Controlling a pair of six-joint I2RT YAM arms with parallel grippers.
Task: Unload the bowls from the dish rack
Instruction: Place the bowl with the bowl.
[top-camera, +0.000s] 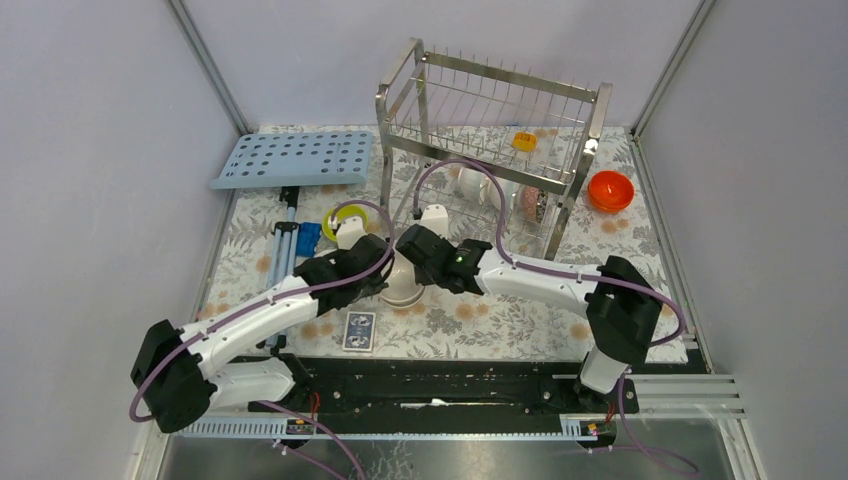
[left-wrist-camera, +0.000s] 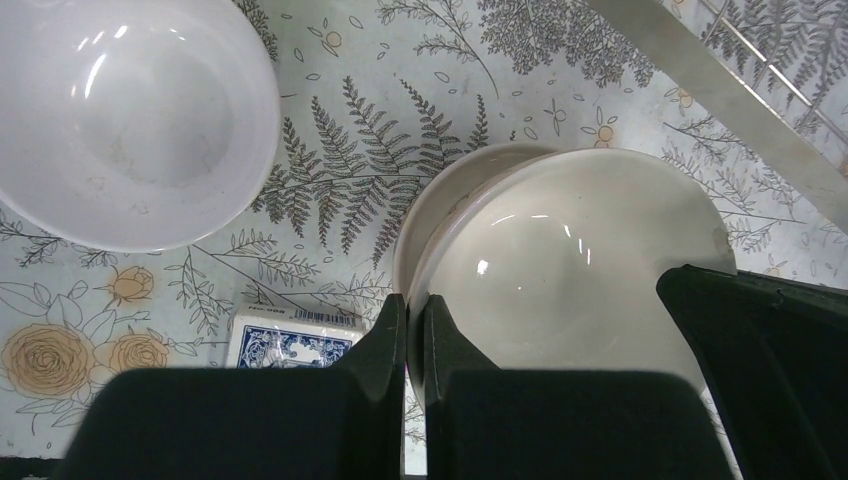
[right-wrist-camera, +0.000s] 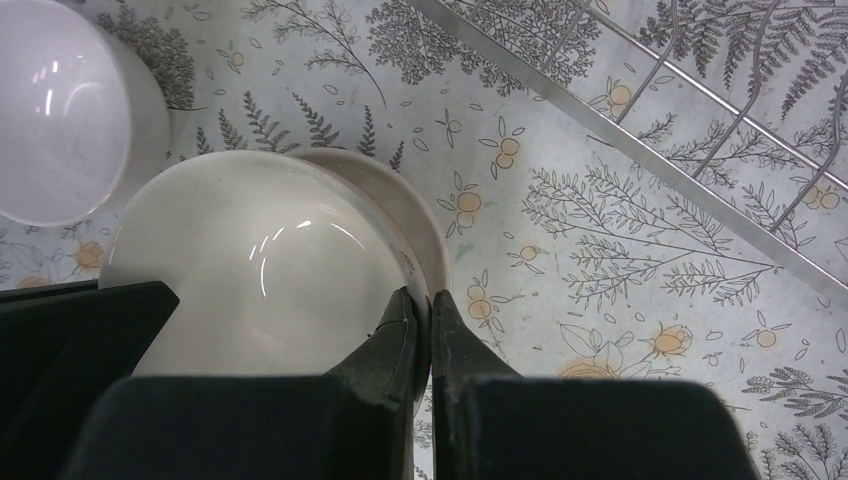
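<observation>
Between the two arms sits a beige bowl (top-camera: 403, 292) nested on a second beige bowl (left-wrist-camera: 440, 190). My left gripper (top-camera: 386, 274) (left-wrist-camera: 414, 312) is shut on its left rim, and my right gripper (top-camera: 420, 268) (right-wrist-camera: 425, 308) is shut on its right rim (right-wrist-camera: 270, 260). The steel dish rack (top-camera: 490, 150) stands behind. Its lower tier holds a dark speckled bowl (top-camera: 535, 205) and white bowls (top-camera: 470, 185). On the table lie an orange-red bowl (top-camera: 610, 190), a yellow-green bowl (top-camera: 342, 214) and white bowls (top-camera: 433, 215) (left-wrist-camera: 120, 120) (right-wrist-camera: 60, 110).
A small yellow-orange block (top-camera: 524, 141) lies on the rack's upper tier. A light-blue perforated tray (top-camera: 295, 158) leans at the back left. A blue card deck (top-camera: 358, 331) (left-wrist-camera: 290, 345) lies near the front, and a blue clip with grey rods (top-camera: 295, 238) at the left.
</observation>
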